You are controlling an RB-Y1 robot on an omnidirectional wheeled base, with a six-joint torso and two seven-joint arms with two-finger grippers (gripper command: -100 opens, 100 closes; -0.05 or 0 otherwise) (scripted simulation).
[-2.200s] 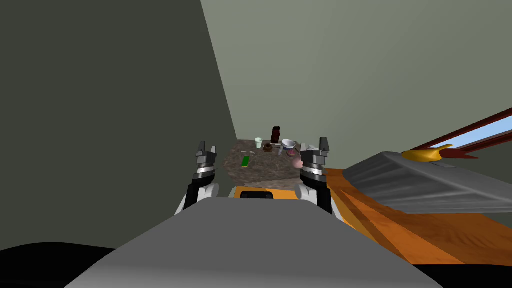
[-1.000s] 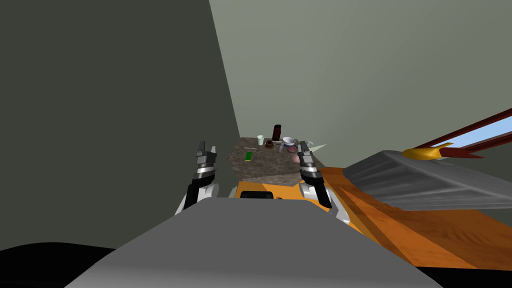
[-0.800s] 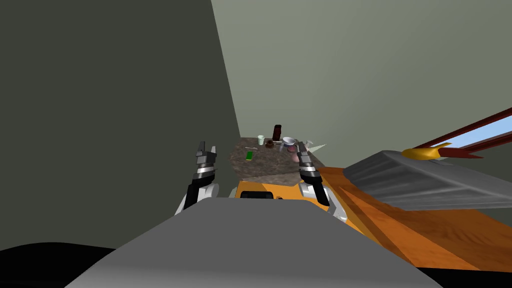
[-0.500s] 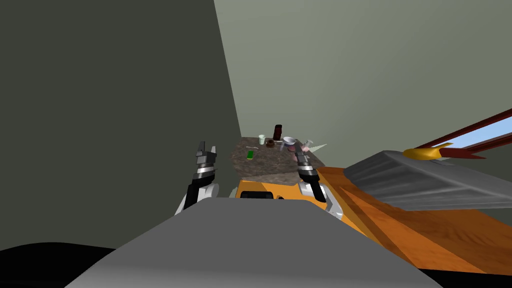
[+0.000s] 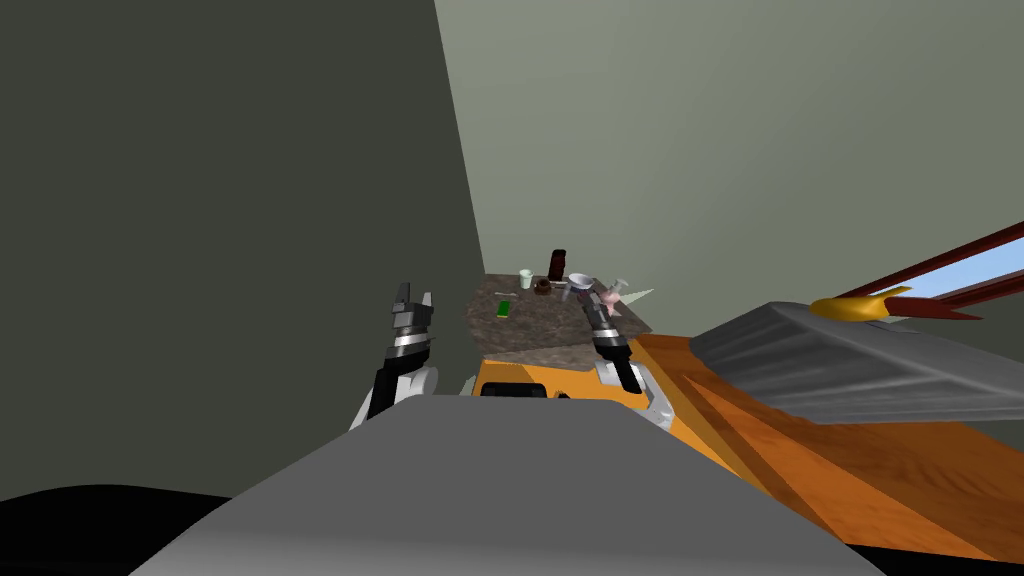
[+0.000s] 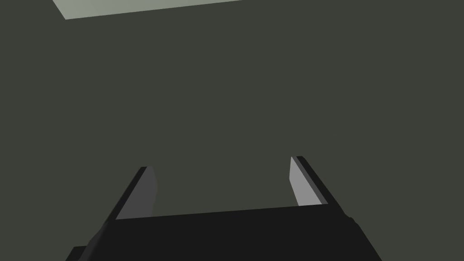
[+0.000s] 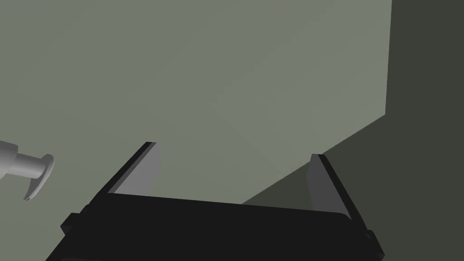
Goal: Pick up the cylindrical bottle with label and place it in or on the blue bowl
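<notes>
A tall dark brown bottle (image 5: pixel 557 265) stands upright at the far edge of the mottled brown table (image 5: pixel 540 330). A pale bluish bowl (image 5: pixel 579 282) sits just right of it. My right gripper (image 5: pixel 588 299) reaches over the table's right side, close in front of the bowl, open and holding nothing; in the right wrist view the right gripper (image 7: pixel 233 174) faces a wall with its fingers wide apart. My left gripper (image 5: pixel 413 296) hangs left of the table, open and empty; the left gripper (image 6: pixel 222 183) also faces a wall.
A pink pump bottle (image 5: pixel 611 297) stands right of my right gripper; its grey pump head (image 7: pixel 29 170) shows beside the fingers. A pale green cup (image 5: pixel 525 278), a brown ring (image 5: pixel 542 286) and a green block (image 5: pixel 503 308) lie on the table. An orange floor and a grey slab (image 5: pixel 850 365) are to the right.
My right arm has stretched forward and leftward over the table toward the bowl, fingers still open. The head view has shifted slightly. The left arm has not moved.
</notes>
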